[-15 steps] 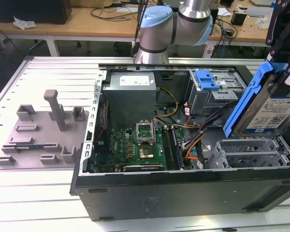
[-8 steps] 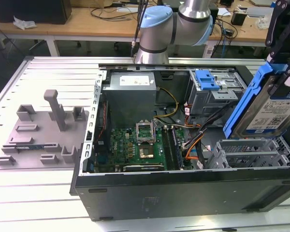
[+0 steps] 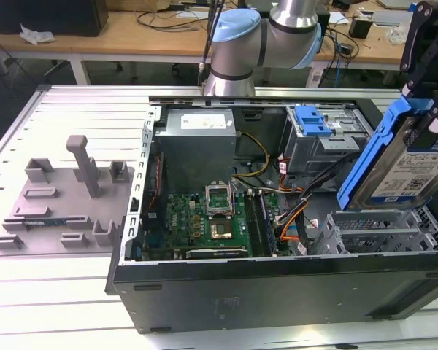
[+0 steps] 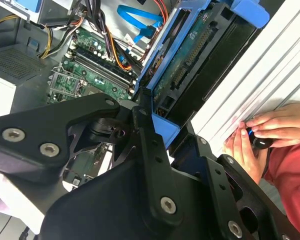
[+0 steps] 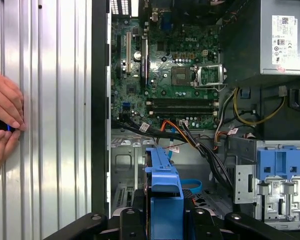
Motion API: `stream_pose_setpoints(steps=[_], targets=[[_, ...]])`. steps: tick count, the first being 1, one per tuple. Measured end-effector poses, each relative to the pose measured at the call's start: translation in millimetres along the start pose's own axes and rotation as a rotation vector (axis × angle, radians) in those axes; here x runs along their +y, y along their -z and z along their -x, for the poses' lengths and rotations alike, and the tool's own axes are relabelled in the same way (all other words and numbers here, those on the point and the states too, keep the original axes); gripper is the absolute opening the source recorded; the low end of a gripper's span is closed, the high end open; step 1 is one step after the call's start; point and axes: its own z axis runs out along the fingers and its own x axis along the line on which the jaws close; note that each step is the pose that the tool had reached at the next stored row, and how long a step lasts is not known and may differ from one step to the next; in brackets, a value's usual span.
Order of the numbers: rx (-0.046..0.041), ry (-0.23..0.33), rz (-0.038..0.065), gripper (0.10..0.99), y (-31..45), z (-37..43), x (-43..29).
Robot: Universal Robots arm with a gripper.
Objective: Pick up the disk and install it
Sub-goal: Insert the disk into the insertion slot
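My gripper is clamped on the disk, with the jaws closed onto the two sides of its blue carrier frame. The disk hangs on edge from my fingers. Its long axis slopes down and away from the fingertips toward the grey drive cage just below. I cannot tell whether its lower edge touches the cage. The motherboard lies beyond the cage, inside the open computer case. A person's hands rest on the ribbed table, well apart from my fingers.

Table with computer case, grey fixture
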Motion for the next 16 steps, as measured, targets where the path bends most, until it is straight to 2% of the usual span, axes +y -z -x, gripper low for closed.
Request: stream_pose_setpoints(steps=[16], targets=[[0.0000, 0.000, 0.000, 0.365, -7.2, -3.8, -1.2]])
